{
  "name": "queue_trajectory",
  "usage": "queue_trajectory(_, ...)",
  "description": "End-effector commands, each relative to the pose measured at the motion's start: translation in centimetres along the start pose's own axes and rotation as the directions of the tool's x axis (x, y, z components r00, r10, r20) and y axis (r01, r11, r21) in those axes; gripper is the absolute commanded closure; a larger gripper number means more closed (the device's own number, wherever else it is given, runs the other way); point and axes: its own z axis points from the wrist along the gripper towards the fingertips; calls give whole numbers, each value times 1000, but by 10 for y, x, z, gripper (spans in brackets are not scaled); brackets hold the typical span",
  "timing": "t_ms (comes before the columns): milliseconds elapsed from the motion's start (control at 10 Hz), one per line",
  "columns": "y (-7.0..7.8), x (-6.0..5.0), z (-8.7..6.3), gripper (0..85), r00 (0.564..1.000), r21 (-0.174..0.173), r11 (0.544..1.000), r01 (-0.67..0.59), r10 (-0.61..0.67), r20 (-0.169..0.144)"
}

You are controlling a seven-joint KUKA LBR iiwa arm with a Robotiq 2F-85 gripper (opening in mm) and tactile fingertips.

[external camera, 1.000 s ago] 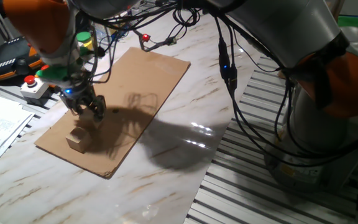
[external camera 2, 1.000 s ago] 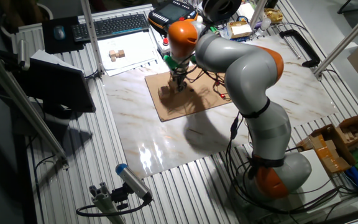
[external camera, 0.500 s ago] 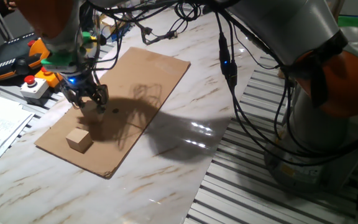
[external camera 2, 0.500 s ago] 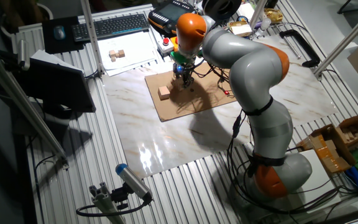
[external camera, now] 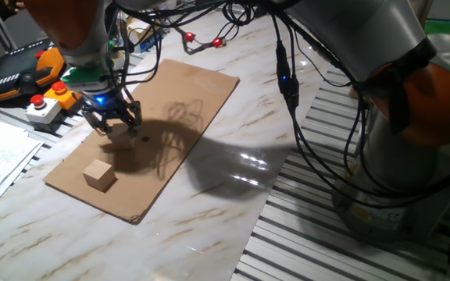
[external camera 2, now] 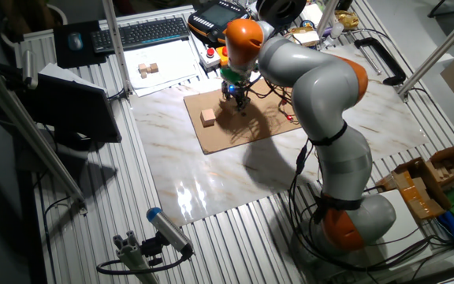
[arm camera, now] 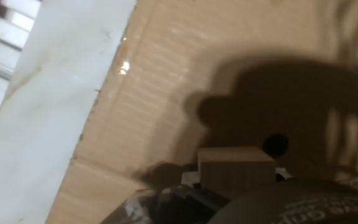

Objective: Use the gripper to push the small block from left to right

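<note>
Centrally, a cardboard sheet (external camera: pixel 147 133) covers the marble table (external camera: pixel 233 211).

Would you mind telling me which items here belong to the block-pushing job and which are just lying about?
Belongs to the job:
gripper
small block
cardboard sheet

Just lying about:
keyboard
two wooden cubes on paper
red-button box

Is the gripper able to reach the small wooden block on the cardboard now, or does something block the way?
Probably yes. The gripper hangs above the cardboard sheet, apart from the small block, and only bare cardboard lies between them.
</note>
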Motion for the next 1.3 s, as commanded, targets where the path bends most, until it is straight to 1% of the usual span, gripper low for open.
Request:
queue_trajectory(0, -1, -3, -1, 843, 1000, 3, 1000, 9, -9, 4)
queue_trajectory(100, -1, -11, 0, 843, 999, 9, 1000, 29, -29, 20)
queue_trajectory(200, -3, -25, 0, 843, 998, 2, 998, 55, -55, 20)
queue_trajectory(300, -3, -37, -1, 843, 997, -4, 997, 75, -74, 8)
queue_trajectory(400, -1, -46, -4, 843, 996, 0, 996, 94, -94, 7)
queue_trajectory(500, 1, -53, -5, 843, 993, 1, 993, 117, -117, 8)
queue_trajectory(700, 9, -68, -3, 843, 988, 4, 988, 152, -152, 12)
queue_trajectory(800, 11, -75, -3, 843, 984, 2, 984, 178, -178, 8)
queue_trajectory(1000, 11, -75, -3, 843, 979, -6, 979, 206, -206, 1)
queue_trajectory(1200, 14, -71, -4, 843, 975, -7, 975, 224, -224, 2)
